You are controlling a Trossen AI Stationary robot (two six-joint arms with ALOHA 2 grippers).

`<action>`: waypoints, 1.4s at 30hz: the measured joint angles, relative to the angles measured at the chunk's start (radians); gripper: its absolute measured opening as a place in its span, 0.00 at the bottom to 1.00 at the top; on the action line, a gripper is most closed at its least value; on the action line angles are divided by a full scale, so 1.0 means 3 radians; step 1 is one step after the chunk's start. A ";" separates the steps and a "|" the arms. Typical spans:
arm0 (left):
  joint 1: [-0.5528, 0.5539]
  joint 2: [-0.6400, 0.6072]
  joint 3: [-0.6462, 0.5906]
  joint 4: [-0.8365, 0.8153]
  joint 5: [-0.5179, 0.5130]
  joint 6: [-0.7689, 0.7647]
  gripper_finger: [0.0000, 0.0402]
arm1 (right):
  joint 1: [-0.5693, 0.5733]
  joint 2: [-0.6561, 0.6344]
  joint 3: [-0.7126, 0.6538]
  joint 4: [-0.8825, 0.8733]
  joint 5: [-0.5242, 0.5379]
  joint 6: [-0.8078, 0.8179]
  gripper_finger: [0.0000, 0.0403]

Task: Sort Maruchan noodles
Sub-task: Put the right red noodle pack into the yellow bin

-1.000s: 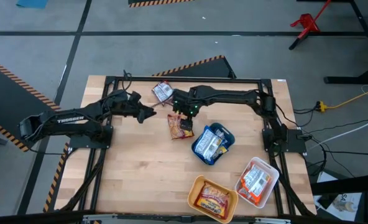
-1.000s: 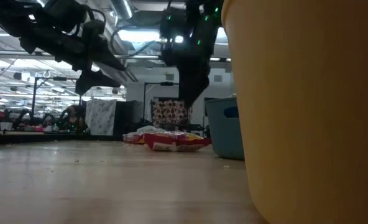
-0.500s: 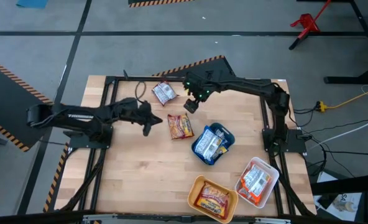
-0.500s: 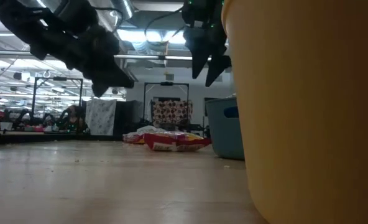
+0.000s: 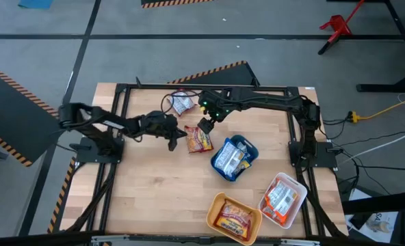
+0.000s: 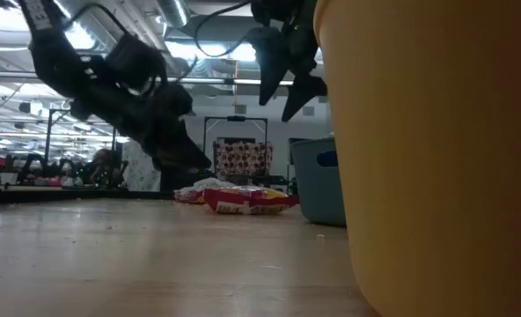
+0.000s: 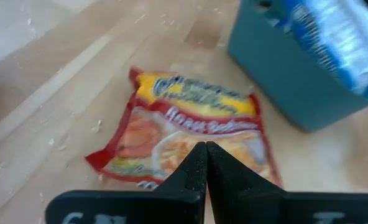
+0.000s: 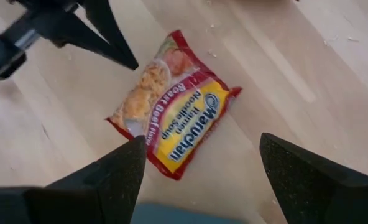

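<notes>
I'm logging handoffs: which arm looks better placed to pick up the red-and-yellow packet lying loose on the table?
Probably the right. The right gripper is open above the red-and-yellow packet. The left gripper is beside it, fingers shut.

A: Left arm? 
B: Stretched low toward centre, left gripper (image 5: 180,135) angled down, fingers pressed together, tips meeting.

A: Right arm? 
B: Reaching in from the far side, right gripper (image 8: 199,180) raised, fingers spread wide, nothing between them.
</notes>
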 joint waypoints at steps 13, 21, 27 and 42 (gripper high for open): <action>0.0245 0.0829 0.0309 0.0075 0.0209 -0.0099 0.00 | 0.0163 -0.0002 -0.0192 0.0070 0.0142 0.0168 0.74; 0.0417 0.0876 0.0293 -0.0168 0.0156 -0.0218 0.00 | 0.0262 -0.0010 -0.0582 0.0503 0.0103 0.0514 0.74; 0.0431 0.0873 0.0298 -0.0173 0.0184 -0.0241 0.00 | 0.0253 -0.0009 -0.0799 0.1096 0.0112 0.0974 0.74; 0.0393 0.0446 0.0290 0.0476 0.0571 -0.0309 0.00 | 0.0277 -0.0297 -0.0792 0.1294 0.0763 0.1311 0.74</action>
